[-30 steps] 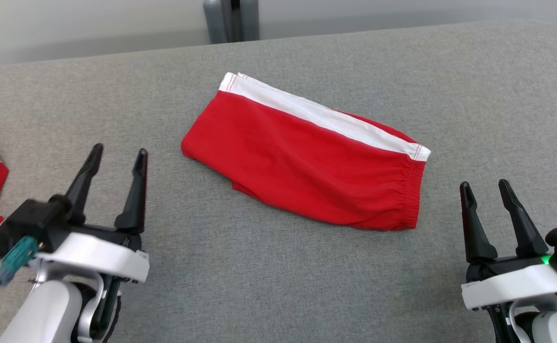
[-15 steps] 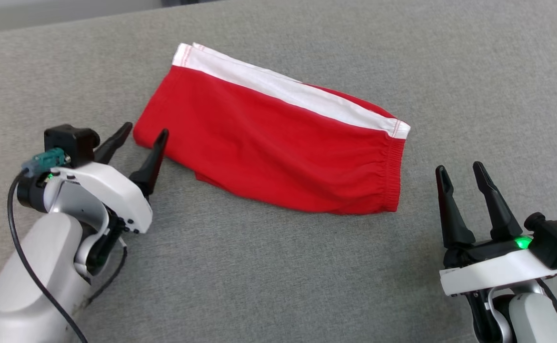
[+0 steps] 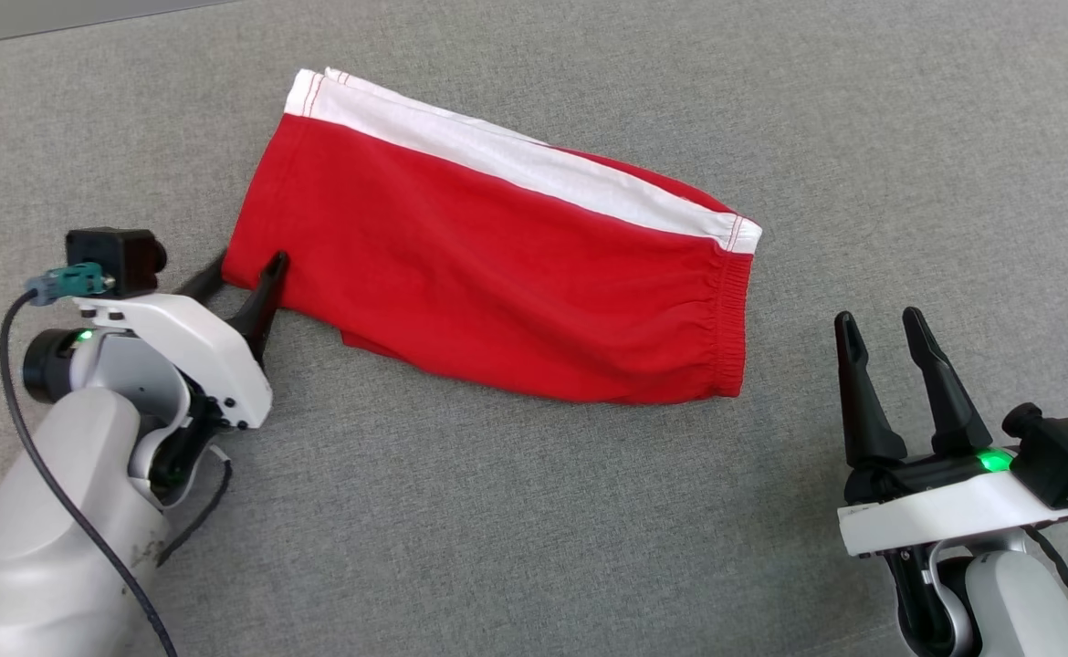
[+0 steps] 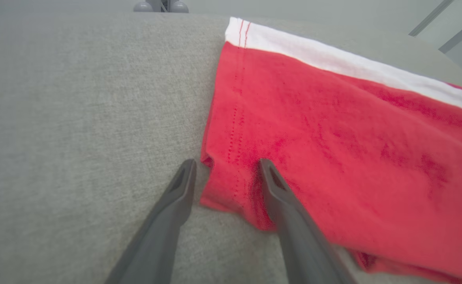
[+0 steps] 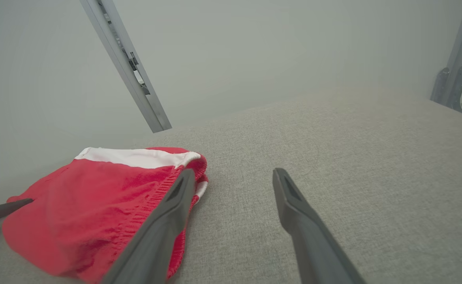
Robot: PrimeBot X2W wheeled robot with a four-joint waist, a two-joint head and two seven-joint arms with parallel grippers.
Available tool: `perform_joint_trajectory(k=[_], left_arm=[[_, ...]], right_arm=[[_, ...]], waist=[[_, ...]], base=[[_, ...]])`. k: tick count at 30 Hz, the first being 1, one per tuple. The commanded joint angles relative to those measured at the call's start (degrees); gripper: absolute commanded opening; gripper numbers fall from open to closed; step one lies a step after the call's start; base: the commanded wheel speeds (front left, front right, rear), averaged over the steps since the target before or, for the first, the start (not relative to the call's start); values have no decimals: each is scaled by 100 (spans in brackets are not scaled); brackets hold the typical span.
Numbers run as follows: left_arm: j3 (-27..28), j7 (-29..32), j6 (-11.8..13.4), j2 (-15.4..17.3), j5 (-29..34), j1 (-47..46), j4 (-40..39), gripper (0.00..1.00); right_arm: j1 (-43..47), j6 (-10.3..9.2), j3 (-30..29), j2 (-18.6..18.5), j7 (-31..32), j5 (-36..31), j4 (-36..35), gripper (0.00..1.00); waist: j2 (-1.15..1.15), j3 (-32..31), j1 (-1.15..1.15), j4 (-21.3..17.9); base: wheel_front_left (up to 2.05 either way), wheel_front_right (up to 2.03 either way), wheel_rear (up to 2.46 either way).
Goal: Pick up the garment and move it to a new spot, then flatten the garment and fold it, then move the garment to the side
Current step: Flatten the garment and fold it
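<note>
- On the grey padded surface [image 3: 534, 529], left of centre in the head view, the garment [image 3: 488, 274] is laid flat: red shorts, with a white band [image 3: 516, 169] along the far edge and the gathered waistband [image 3: 733, 319] toward the robot's right.
- The near-left hem corner [image 4: 215, 185] is straddled by the left gripper [image 3: 249, 263]. Its jaws are released, with one finger laid over the red cloth and the other set on the surface just beside the hem. No cloth is pinched yet.
- This placement is judged to prepare a corner pinch. A stitched hem corner offers a free edge that can be lifted without the body being bunched.
- The right gripper [image 3: 879, 316] is held apart from the garment, near the waistband end, jaws released and nothing between them. It is judged to be kept ready for that end.
- A lower layer [image 3: 379, 345] is seen protruding at the near edge, so both layers should be taken in the pinch.
- Open surface is available on every side of the garment. The widest bare area lies toward the robot and to the right.
</note>
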Motion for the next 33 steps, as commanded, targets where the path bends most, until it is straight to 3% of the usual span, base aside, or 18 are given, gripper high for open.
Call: perform_joint_trajectory(k=[1, 8, 19, 28, 33], left_arm=[[-71, 95, -60, -67, -67, 16, 78, 0], [-30, -125, -116, -133, -219, 57, -112, 0], [121, -867, 473, -183, -262, 1416, -1681, 0], [208, -794, 1123, -130, -387, 2604, -3101, 0], [178, -671, 1282, -168, -490, 2909, -3389, 0]], right_arm=[[-78, -2, -7, -28, -45, 40, 18, 100], [-113, -2, -45, -28, -81, 69, 95, 100], [194, -2, -473, -29, 29, -95, 35, 100], [346, -2, -681, -29, 420, -281, -229, 100], [408, -2, -736, -28, 556, -318, -339, 100]], waist=[[0, -5, 0, 8], [0, -55, 0, 44], [0, -332, 0, 527], [0, -536, 0, 927], [0, -577, 0, 1020]], base=[[0, 0, 0], [0, 0, 0], [0, 0, 0], [0, 0, 0], [0, 0, 0]])
